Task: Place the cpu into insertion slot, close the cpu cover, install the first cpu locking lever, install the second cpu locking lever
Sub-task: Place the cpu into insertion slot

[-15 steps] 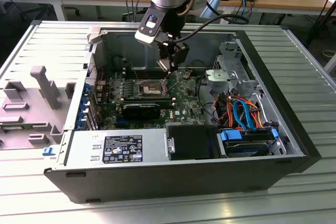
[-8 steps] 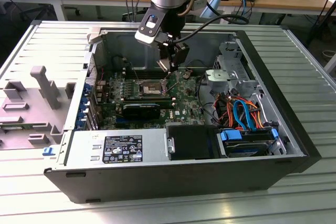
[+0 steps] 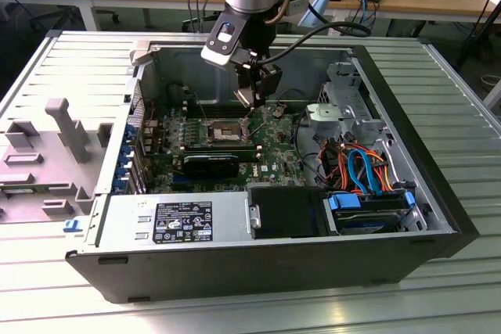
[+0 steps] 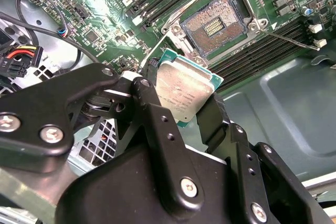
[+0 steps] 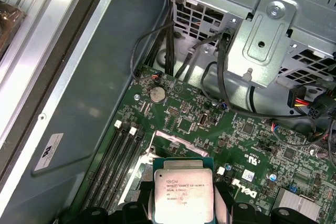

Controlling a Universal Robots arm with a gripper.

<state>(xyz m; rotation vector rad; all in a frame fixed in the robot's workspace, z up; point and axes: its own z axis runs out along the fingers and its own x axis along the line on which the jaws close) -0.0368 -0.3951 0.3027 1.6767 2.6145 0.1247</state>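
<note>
- The cpu [image 4: 185,88]: dull silver-grey metal top, matt, on a green board edge.
- The insertion slot [image 4: 216,24]: shiny metal rim, golden contact field.
- Jaws of the gripper [image 4: 181,100]: matt black, bright metal screws.
- Circuit board [image 5: 236,145]: glossy green.
- Drive cage [image 5: 273,30]: bare perforated sheet metal.
- Worktop [image 3: 454,287]: ribbed pale metal.

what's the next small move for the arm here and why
Probably a short sideways shift to centre the cpu over the insertion slot before any descent. The jaws are shut on the cpu, which in the second wrist view hangs off to one side of the slot, clear of it, and the slot's contacts lie bare.
</note>
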